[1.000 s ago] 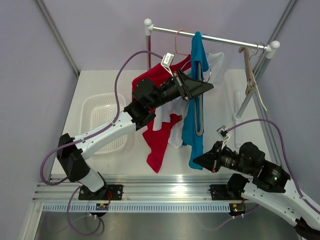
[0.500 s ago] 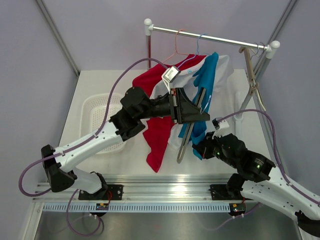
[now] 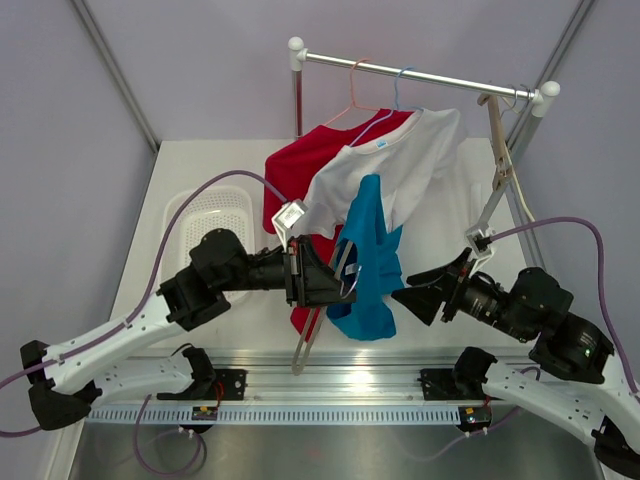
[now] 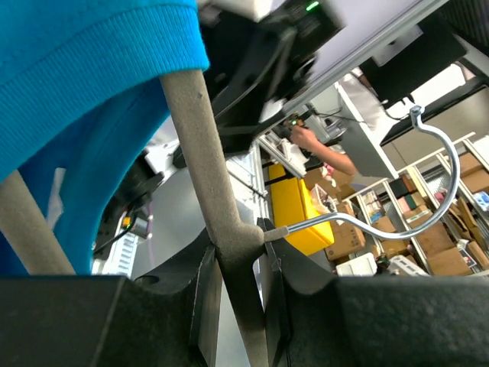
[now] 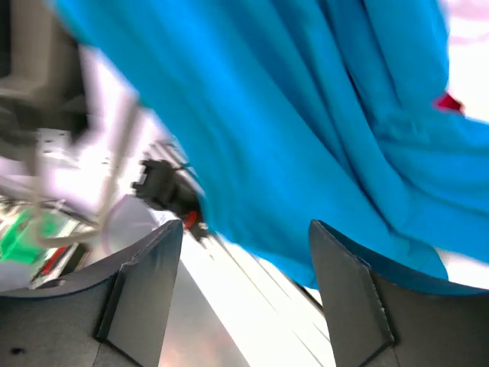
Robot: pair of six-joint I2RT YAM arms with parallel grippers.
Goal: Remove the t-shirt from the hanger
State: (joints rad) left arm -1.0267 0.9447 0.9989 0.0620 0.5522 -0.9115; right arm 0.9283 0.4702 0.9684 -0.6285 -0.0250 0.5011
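Holding the hanger, right claw released

- Left gripper [image 4: 237, 267] is clenched on the neck of the grey hanger [image 4: 197, 138], right where the metal hook [image 4: 428, 153] joins it. The hook is free of the rail [image 3: 430, 75].
- From above, the hanger is tilted, with one bare arm slanting down toward the near edge of the table [image 3: 180, 170].
- The blue t-shirt [image 3: 368, 270] is draped on the hanger, its ribbed edge lying over one arm. It hangs mid-air between the two grippers, below the white t-shirt [image 3: 400, 160].
- Right gripper [image 3: 410, 290] sits just right of the blue cloth. Its fingers are spread wide with nothing between them.
- The red t-shirt [image 3: 300, 165] and the white one hang on the rail. A wooden hanger [image 3: 497, 150] hangs at its right end.
- A white basket [image 3: 205, 225] sits on the table's left side.
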